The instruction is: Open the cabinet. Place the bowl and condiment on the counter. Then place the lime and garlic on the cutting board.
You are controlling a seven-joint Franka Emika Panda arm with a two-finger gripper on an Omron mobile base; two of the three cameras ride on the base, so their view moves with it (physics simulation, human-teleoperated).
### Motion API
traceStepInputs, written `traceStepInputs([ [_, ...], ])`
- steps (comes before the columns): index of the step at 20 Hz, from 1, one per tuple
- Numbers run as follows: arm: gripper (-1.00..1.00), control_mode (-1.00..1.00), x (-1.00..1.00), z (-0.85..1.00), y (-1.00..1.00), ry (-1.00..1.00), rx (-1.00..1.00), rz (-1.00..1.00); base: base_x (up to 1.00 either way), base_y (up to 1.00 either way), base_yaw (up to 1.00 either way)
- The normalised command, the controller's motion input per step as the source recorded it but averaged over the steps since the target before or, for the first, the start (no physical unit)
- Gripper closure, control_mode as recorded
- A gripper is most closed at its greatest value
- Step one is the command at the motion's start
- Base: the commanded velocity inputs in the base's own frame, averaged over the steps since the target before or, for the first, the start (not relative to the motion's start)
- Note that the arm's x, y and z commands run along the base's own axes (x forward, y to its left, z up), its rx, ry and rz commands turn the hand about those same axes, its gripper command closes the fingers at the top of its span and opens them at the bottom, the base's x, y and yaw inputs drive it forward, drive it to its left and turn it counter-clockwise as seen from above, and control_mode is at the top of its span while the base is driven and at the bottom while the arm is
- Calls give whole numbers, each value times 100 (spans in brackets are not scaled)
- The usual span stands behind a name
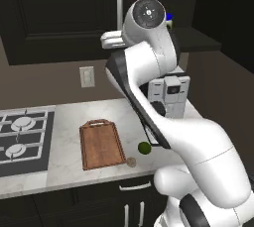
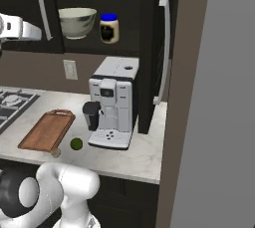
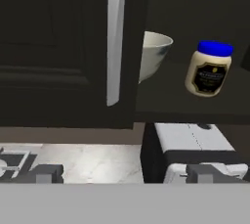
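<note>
Above the desk [image 2: 144,155]: cabinet [image 2: 119,3], dark, upper wall unit; right door swung open, left door shut, long silver bar handles. Open shelf holds the bowl [image 2: 77,22] at left and the condiment [image 2: 109,28] just beside it at right, both upright, apart.
On the desk, far right: coffee machine [image 2: 113,103], white and grey, below the open shelf.
On the desk, left: stove [image 1: 22,139], grey grates.
On the desk, centre: cutting board [image 1: 101,144], reddish-brown, handle at far end, bare.
Near edge, right of board: lime [image 1: 144,147], green; garlic [image 1: 131,161], tan, near the board's near right corner, apart from the lime.
Raised before the left door: claw [image 3: 122,173], fingers spread wide, holding nothing.
</note>
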Motion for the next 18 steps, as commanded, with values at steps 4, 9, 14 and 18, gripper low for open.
traceStepInputs([
  [4, -100, -100, 81, 3, -4, 3, 1, -11, 0, 0, 0],
  [9, -100, -100, 70, 0, -7, 2, 4, -3, 0, 0, 0],
  [14, -100, -100, 41, 0, -7, -1, 7, 0, 0, 0, 0],
  [18, -100, -100, 52, 0, -2, 0, 5, 0, 0, 0, 0],
])
